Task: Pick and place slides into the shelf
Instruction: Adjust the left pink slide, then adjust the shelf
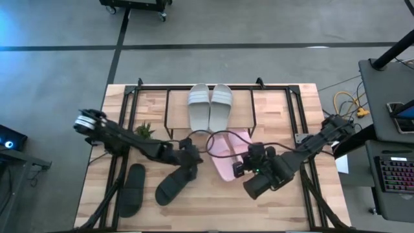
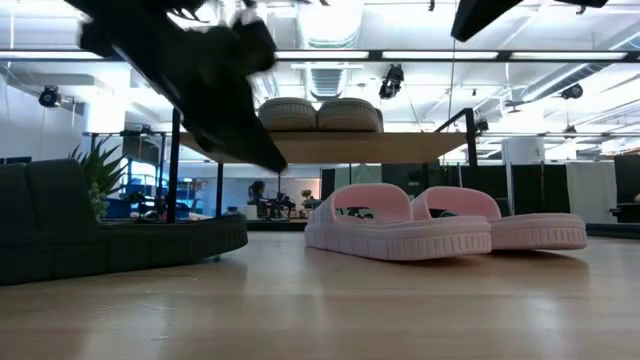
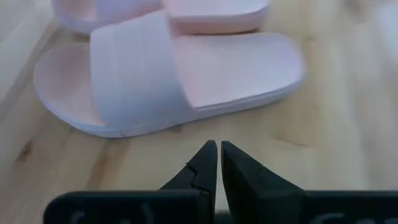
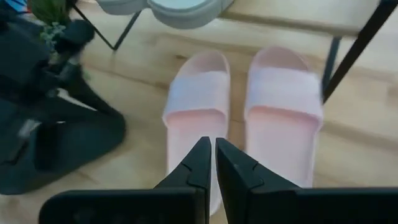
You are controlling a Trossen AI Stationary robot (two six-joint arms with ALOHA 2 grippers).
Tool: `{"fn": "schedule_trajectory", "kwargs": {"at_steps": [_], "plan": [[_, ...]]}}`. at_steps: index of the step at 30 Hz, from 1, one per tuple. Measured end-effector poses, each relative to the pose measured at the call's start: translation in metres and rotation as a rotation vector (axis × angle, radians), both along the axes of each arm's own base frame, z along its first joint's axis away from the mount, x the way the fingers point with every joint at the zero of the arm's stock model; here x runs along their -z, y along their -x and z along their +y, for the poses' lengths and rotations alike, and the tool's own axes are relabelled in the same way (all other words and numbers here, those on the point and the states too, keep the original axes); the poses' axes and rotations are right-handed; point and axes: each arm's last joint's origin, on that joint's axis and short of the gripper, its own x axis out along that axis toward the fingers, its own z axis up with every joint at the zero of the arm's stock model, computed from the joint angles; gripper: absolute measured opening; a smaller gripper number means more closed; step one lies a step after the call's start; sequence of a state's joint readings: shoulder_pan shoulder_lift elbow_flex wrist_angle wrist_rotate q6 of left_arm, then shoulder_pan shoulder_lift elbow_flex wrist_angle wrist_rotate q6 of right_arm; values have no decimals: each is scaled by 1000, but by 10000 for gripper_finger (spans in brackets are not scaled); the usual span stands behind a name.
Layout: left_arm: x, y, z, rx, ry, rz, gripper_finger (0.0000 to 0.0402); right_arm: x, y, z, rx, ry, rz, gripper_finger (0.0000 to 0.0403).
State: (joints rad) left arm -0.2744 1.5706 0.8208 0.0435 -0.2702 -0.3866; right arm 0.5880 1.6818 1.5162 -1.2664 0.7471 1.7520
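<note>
Right gripper [image 1: 238,169], fingers pressed together, hovers lower centre over the pink slides [image 1: 228,155]; spread wide before descending on one strap.

The shelf [image 1: 210,126] is standing at the far side of the table, a small rack with thin black legs and a light wooden top. Two pale grey-green slides [image 1: 210,107] are lying side by side on its top board. Two pink slides [image 1: 228,154] are lying next to each other on the table, partly under the shelf's front edge. One black slide [image 1: 131,189] is lying flat near the table's front left. The other black slide [image 1: 173,181] is lying beside it, turned at a slant.
</note>
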Motion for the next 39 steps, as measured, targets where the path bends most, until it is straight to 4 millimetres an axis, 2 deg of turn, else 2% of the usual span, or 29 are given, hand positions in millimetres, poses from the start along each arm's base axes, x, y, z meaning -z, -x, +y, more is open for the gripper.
{"fn": "schedule_trajectory", "kwargs": {"at_steps": [7,16,20,24,27,31,39], "plan": [[27,-35,5,-76,-20,70,8,-4,6,-2,-39,46,39,18],[39,-66,7,-165,-169,63,8,-3,10,-1,-49,61,71,18],[45,-74,19,-190,-199,83,8,-3,12,-2,-37,62,80,18],[47,-75,36,-267,-233,104,8,-3,12,-2,-39,60,86,18],[43,-73,46,-307,-251,116,8,-2,12,-1,-67,35,127,18],[30,-67,47,-276,-211,133,8,0,16,4,-141,-39,231,18],[-3,-54,13,-164,-173,41,8,11,33,22,-149,-174,324,18]]}}
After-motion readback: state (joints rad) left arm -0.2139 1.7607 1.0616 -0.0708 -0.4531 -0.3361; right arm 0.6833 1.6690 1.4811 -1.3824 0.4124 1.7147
